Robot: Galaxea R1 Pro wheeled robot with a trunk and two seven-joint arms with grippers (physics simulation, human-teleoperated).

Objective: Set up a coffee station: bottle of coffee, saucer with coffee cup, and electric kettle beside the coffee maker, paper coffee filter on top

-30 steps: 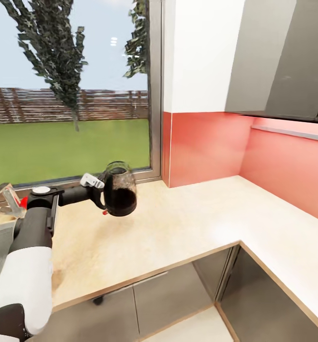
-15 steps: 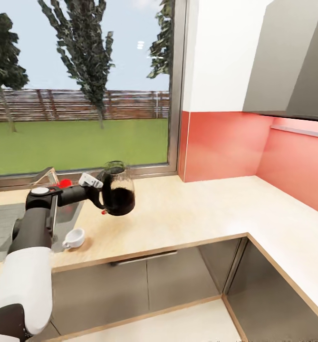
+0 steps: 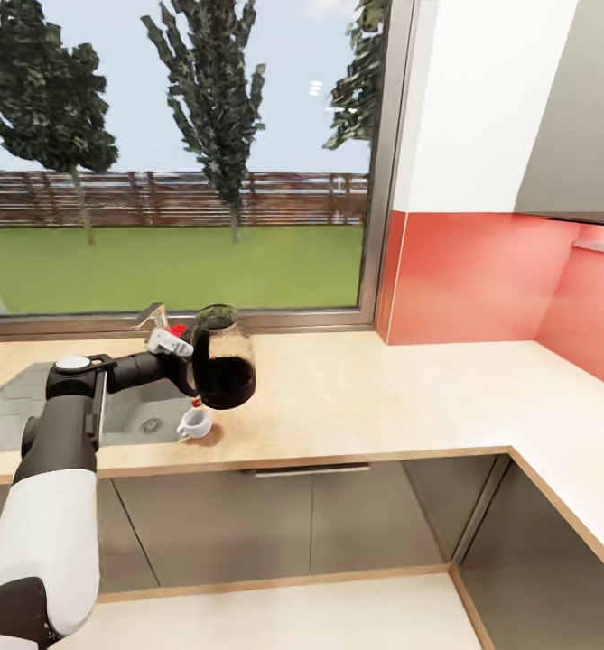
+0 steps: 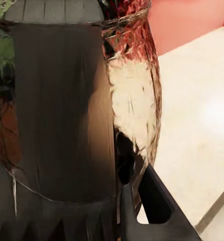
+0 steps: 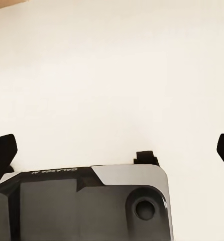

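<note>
I'm holding the electric kettle [image 3: 223,368] up in the air with my left tool [image 3: 191,370], which is clamping its black loop handle, and it's hanging above the table [image 3: 365,397] near the sink [image 3: 31,411]. From the head view, the coffee cup [image 3: 194,422] is sitting on the table just under the kettle, by the sink's edge. The left wrist camera is giving me the close-up instead: dark handle and tinted glass belly [image 4: 134,85], red wall behind. My right tool [image 5: 112,150] is hanging spread wide, gripping nothing, over pale floor.
</note>
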